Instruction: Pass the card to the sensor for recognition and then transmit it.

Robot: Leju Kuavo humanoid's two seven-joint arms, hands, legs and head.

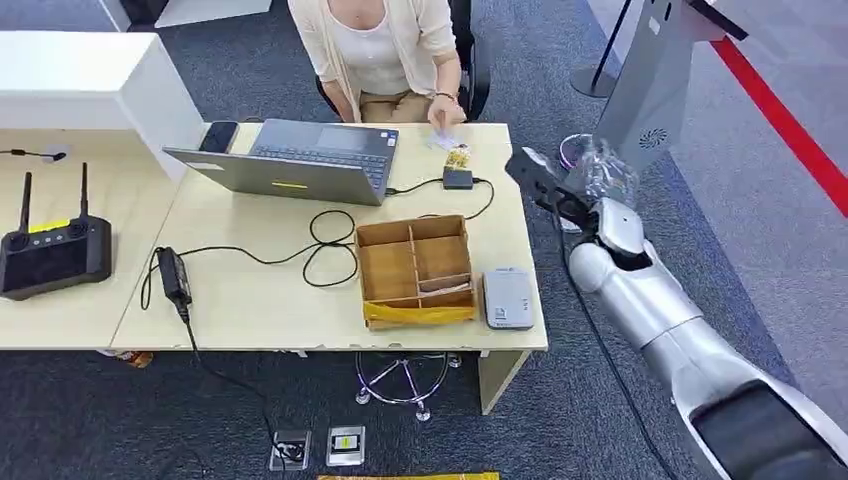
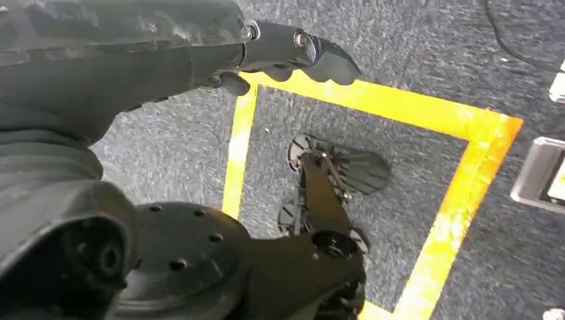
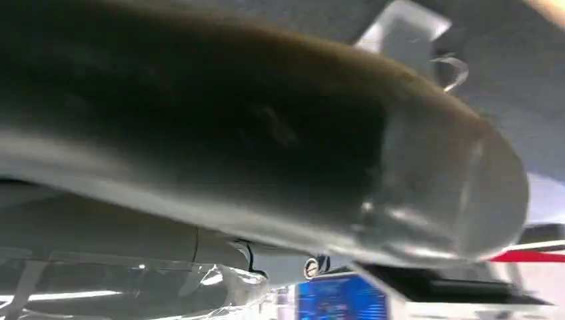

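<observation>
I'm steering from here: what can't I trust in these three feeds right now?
- Right hand, head view: whether it holds a card is too small and dark to tell.
- Right wrist view: a blurred thumb blocks the fingers.
- Reader on the table: markings too small.
- Left hand, left wrist view: fingers partly hidden behind its own cover.

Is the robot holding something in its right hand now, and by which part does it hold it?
The right hand holds a crinkled clear plastic sleeve beside the table's right end; which part it grips, and whether a card is inside, cannot be told.
</observation>
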